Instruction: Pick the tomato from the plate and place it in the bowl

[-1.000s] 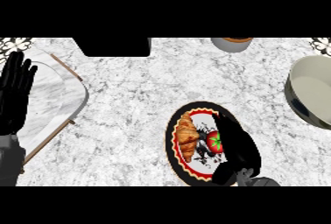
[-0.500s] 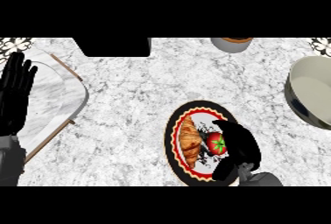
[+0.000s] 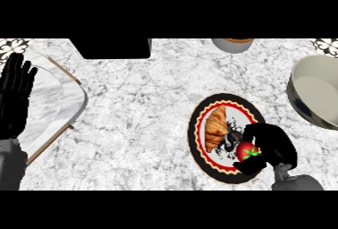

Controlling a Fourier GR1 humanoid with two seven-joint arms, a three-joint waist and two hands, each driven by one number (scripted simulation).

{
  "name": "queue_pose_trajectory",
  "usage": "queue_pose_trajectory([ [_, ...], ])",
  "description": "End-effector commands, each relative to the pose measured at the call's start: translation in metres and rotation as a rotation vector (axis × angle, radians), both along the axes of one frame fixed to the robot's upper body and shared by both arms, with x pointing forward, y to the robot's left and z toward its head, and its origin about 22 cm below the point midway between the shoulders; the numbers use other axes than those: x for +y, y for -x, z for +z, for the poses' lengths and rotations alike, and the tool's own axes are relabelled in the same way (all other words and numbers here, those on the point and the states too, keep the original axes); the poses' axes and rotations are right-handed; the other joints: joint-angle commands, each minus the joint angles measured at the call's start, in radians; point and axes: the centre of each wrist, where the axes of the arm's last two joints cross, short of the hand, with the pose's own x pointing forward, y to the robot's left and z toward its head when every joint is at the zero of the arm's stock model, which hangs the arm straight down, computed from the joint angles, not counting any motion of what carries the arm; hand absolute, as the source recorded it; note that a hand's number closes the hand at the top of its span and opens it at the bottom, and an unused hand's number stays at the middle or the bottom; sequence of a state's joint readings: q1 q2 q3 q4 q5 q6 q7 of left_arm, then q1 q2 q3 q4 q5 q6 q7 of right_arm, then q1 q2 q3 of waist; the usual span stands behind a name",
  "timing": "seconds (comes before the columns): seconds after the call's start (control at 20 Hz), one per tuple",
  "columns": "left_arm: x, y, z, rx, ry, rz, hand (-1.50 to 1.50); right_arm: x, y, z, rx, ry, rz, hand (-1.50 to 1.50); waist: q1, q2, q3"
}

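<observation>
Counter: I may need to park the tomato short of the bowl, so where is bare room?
Bare marble lies between the tray and plate, and between plate and bowl. The plate is crowded: croissant, tomato, right hand.

Two grey forearms, each with a black robot hand [image 3: 16,96].
</observation>
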State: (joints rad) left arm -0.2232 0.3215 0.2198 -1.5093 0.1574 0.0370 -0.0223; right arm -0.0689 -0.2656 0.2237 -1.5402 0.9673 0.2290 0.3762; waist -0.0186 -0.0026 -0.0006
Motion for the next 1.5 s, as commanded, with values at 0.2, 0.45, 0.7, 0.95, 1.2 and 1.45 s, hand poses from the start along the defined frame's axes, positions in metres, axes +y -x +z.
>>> queue_pose_trajectory([
  [0.2, 0.01, 0.006, 0.0, -0.007, -0.002, 0.049, 0.0, -0.18, 0.013, 0.046, 0.055, 0.188, -0.079, 1.5, -0.054, 0.016, 0.013],
  [0.45, 0.01, 0.007, 0.0, -0.013, 0.012, 0.049, 0.0, -0.255, 0.022, 0.101, -0.016, 0.181, -0.084, 1.5, -0.035, 0.015, 0.016],
  [0.7, 0.008, 0.006, -0.001, -0.007, 0.018, 0.039, 0.0, -0.316, 0.043, 0.155, -0.174, 0.193, -0.098, 1.5, -0.037, 0.013, 0.018],
  [0.95, 0.006, 0.005, -0.001, 0.003, 0.013, 0.024, 0.0, -0.357, 0.067, 0.188, -0.297, 0.084, -0.037, 1.5, -0.018, 0.011, 0.017],
  [1.2, 0.006, 0.0, 0.0, -0.001, 0.006, 0.012, 0.0, -0.381, 0.085, 0.239, -0.476, -0.003, 0.085, 1.5, -0.002, 0.014, 0.013],
  [1.45, -0.004, -0.001, -0.002, -0.012, 0.01, -0.031, 0.0, -0.401, 0.104, 0.248, -0.568, -0.181, 0.131, 1.5, 0.035, 0.016, 0.011],
])
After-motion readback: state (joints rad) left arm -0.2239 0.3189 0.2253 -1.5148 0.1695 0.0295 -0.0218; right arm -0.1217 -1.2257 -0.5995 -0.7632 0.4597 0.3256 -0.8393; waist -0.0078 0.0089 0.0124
